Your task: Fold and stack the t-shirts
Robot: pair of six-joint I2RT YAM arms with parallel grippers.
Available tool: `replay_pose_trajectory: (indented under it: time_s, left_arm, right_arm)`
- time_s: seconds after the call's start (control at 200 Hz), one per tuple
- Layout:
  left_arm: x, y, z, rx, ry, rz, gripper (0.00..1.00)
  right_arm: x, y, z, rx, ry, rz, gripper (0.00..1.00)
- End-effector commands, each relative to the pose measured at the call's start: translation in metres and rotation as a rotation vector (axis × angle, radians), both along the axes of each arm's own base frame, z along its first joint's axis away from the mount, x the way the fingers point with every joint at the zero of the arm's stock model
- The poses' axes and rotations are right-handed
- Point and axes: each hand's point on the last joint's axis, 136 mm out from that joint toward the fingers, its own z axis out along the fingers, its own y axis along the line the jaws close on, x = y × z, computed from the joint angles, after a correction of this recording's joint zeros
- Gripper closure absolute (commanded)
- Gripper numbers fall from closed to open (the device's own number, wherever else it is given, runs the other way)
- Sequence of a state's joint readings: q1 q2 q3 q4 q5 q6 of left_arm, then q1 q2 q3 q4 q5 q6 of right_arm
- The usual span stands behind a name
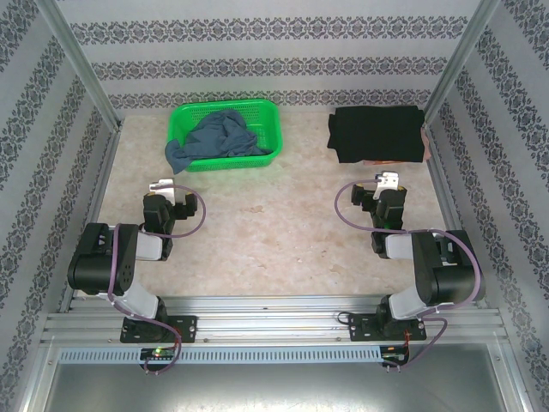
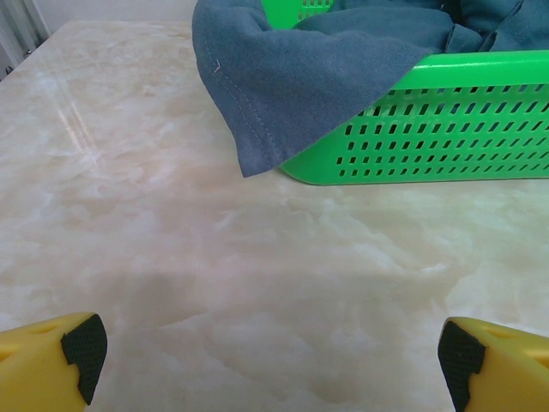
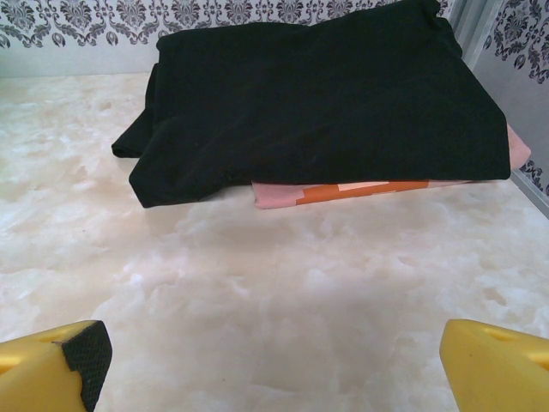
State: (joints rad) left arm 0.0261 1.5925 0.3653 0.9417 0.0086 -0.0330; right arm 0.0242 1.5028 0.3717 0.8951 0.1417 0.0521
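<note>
A crumpled slate-blue t-shirt (image 1: 219,137) lies in the green basket (image 1: 266,113), one fold (image 2: 283,77) hanging over the rim onto the table. A folded black t-shirt (image 1: 377,133) rests at the back right, on top of a pink and orange folded cloth (image 3: 360,190). My left gripper (image 1: 163,186) hovers over bare table in front of the basket, open, with nothing between its yellow fingers (image 2: 51,356). In front of the black shirt (image 3: 317,94), my right gripper (image 1: 388,180) is open and holds nothing; its fingers (image 3: 56,365) stand wide apart.
The marble table (image 1: 274,232) stretches bare between the two arms. Patterned walls and metal posts (image 1: 81,60) close in the back and sides. The basket wall (image 2: 455,129) stands close ahead of the left gripper.
</note>
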Motion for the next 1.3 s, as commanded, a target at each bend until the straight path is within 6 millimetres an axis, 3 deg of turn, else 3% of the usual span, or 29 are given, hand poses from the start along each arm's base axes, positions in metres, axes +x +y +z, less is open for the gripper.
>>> replay_pose_trajectory:
  time_s: [0.0, 0.115, 0.25, 0.345, 0.48, 0.59, 0.684, 0.834, 0.959, 1.074, 1.139, 1.299]
  left_arm:
    - [0.005, -0.002, 0.009, 0.012, -0.018, -0.001, 0.0]
    - [0.003, -0.01, 0.04, 0.024, -0.014, -0.05, 0.0]
    - [-0.02, 0.002, 0.128, -0.084, -0.048, 0.084, 0.0]
    - [-0.032, 0.008, 0.181, -0.168, -0.006, 0.158, 0.0]
    - [-0.017, 0.008, 0.209, -0.183, 0.151, 0.177, 0.0]
    - [0.016, 0.009, 0.206, -0.164, 0.299, 0.162, 0.0]
    - [0.051, 0.014, 0.19, -0.241, 0.393, 0.131, 0.0]
    - [0.1, 0.018, 0.165, -0.265, 0.458, 0.1, 0.0]
    - [0.124, 0.033, 0.135, -0.231, 0.484, 0.136, 0.0]
    - [0.139, 0.047, 0.11, -0.203, 0.497, 0.179, 0.02]
    - [0.147, 0.057, 0.1, -0.208, 0.495, 0.206, 0.13]
    - [0.169, 0.085, 0.096, -0.241, 0.457, 0.278, 0.14]
  right_arm:
    - [0.002, -0.002, 0.007, -0.003, -0.032, -0.017, 0.02]
    - [-0.006, 0.006, 0.036, -0.058, -0.03, -0.035, 0.02]
    - [-0.034, 0.021, 0.088, 0.182, 0.114, -0.043, 0.02]
    - [-0.047, 0.07, 0.135, 0.349, 0.174, 0.139, 0.02]
    - [-0.045, 0.14, 0.17, 0.407, 0.328, 0.322, 0.02]
    - [-0.029, 0.199, 0.181, 0.476, 0.446, 0.451, 0.02]
    - [-0.014, 0.249, 0.186, 0.51, 0.515, 0.557, 0.02]
    - [0.029, 0.299, 0.159, 0.529, 0.6, 0.565, 0.02]
    - [0.066, 0.332, 0.135, 0.563, 0.637, 0.569, 0.04]
    - [0.093, 0.352, 0.106, 0.542, 0.669, 0.528, 0.04]
    - [0.107, 0.355, 0.092, 0.524, 0.67, 0.495, 0.05]
    - [0.13, 0.358, 0.053, 0.532, 0.707, 0.421, 0.06]
